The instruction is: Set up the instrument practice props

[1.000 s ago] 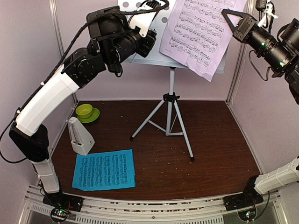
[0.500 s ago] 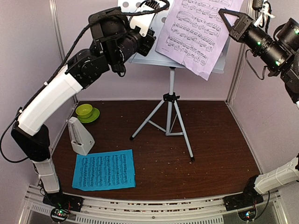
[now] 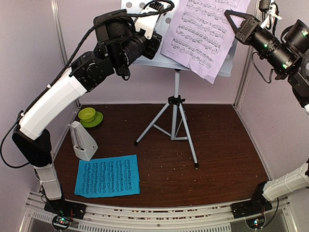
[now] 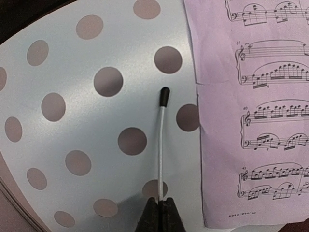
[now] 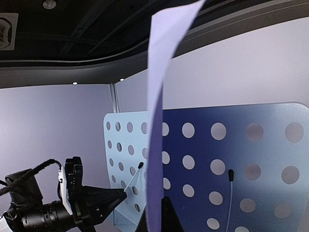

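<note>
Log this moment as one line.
left gripper shut on retaining wire of music stand | right gripper shut on lilac sheet in front of stand | cyan sheet flat on table | metronome upright on table

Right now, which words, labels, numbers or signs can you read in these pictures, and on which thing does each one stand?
No word reads clearly.
lilac sheet-music page: printed staves and notes; the small numbers at the line starts read 37, 40 and 43; a tiny footer line is too small to read.
cyan sheet-music page: printed music, too small to read.
metronome and music stand: no text visible.
</note>
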`<control>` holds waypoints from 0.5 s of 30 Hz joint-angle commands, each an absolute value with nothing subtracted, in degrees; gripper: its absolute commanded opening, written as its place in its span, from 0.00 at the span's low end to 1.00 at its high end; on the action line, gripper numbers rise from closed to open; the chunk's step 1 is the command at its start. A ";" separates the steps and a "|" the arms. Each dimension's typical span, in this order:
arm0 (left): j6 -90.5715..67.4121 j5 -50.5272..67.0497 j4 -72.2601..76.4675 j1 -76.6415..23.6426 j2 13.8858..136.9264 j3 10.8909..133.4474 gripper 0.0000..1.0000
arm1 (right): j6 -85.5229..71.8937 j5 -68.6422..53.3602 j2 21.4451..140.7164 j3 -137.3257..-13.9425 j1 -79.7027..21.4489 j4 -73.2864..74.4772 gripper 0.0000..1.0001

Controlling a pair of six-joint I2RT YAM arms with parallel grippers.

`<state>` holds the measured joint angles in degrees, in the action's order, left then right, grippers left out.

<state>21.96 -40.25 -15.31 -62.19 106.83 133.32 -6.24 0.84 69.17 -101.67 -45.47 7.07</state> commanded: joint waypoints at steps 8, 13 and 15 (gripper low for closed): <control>25.79 -36.03 3.04 -61.61 99.88 119.84 0.00 | -5.35 1.11 70.61 -101.77 -45.03 3.17 0.00; 27.89 -29.85 10.18 -60.91 96.26 113.10 0.00 | -3.32 -1.92 72.92 -102.78 -45.02 1.27 0.00; 27.58 -27.53 10.21 -60.29 95.45 111.84 0.00 | -1.00 -2.83 73.86 -103.27 -45.03 0.80 0.00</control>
<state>26.06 -33.15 3.11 -61.73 98.54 114.19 -4.62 0.01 72.16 -101.78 -45.28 3.27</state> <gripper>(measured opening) 0.012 0.011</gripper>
